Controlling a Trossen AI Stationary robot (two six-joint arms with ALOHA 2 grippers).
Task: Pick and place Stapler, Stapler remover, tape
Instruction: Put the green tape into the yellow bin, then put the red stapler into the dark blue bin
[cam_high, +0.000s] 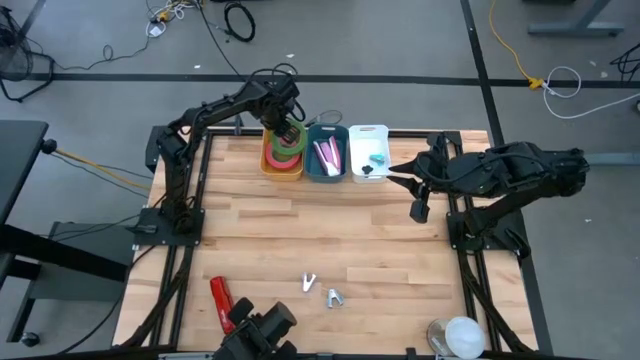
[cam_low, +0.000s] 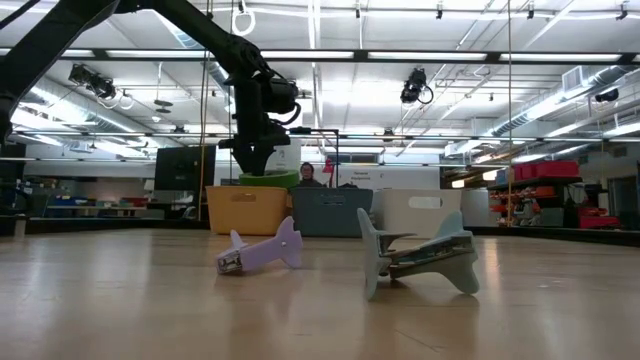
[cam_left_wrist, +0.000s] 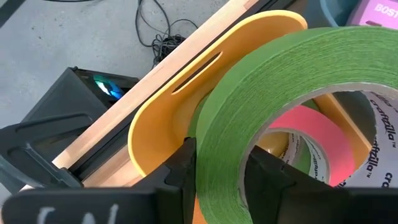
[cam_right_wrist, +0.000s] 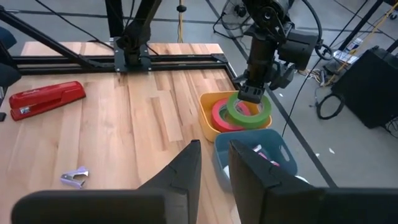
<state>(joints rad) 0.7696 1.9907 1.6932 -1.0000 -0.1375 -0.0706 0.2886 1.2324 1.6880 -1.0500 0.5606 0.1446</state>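
My left gripper (cam_high: 288, 128) is over the yellow bin (cam_high: 268, 165) at the table's far edge, shut on a green tape roll (cam_right_wrist: 249, 109). A pinkish-red roll (cam_right_wrist: 222, 116) lies in that bin under it, and a strip of a second green roll (cam_left_wrist: 303, 157) shows below the pink one. The red stapler (cam_high: 221, 298) lies flat by the near edge. Two staple removers (cam_high: 309, 284) (cam_high: 334, 296) lie beside it, purple (cam_low: 262, 250) and grey-green (cam_low: 420, 258). My right gripper (cam_right_wrist: 214, 155) is nearly closed, hovering by the white bin (cam_high: 368, 152). My left gripper holds the green roll by its ring wall (cam_left_wrist: 217, 168), one finger (cam_left_wrist: 182, 163) outside and one finger (cam_left_wrist: 264, 171) inside the open centre. It comes from above, pointing down. The roll sits tilted at the yellow bin's rim; whether it rests on the pink roll I cannot tell.
Three bins stand in a row at the far edge: yellow, blue (cam_high: 327, 152) with pink and purple items, white with a light-blue item. A round white object (cam_high: 460, 333) sits at the near right corner. Bare wood lies between the bins and the staple removers.
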